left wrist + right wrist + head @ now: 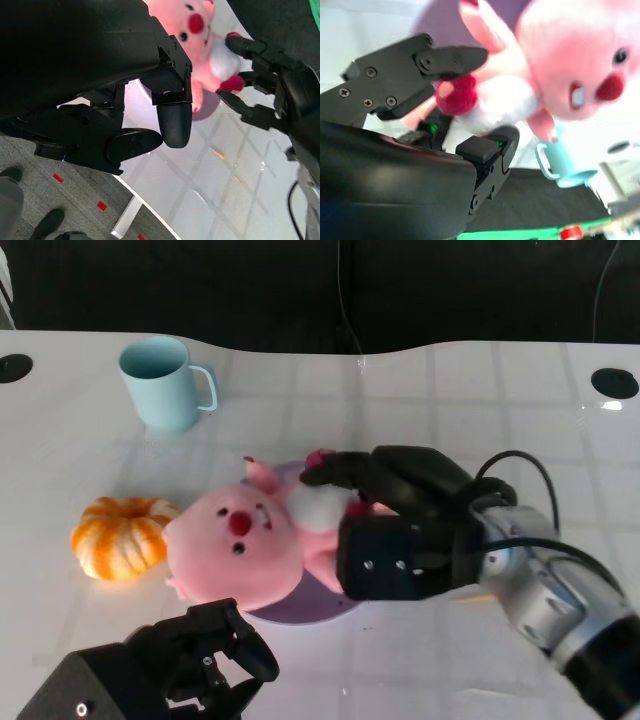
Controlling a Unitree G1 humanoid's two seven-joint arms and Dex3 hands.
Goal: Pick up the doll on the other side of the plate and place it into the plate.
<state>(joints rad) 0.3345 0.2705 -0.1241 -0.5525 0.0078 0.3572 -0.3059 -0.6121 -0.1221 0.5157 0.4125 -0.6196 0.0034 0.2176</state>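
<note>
Head view: one doll (240, 545) on one plate (300, 605), right hand (395, 525) opening around it; left hand (200, 655) curled, empty; one mug (162, 383), one orange (122, 537) nearby.

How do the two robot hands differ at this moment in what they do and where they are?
The right robot hand opens around the pink doll's body, over the purple plate; the left robot hand holds nothing. The right robot hand reaches to the middle of the table; the left stays at the near edge, fingers curled in. Both are black.
</note>
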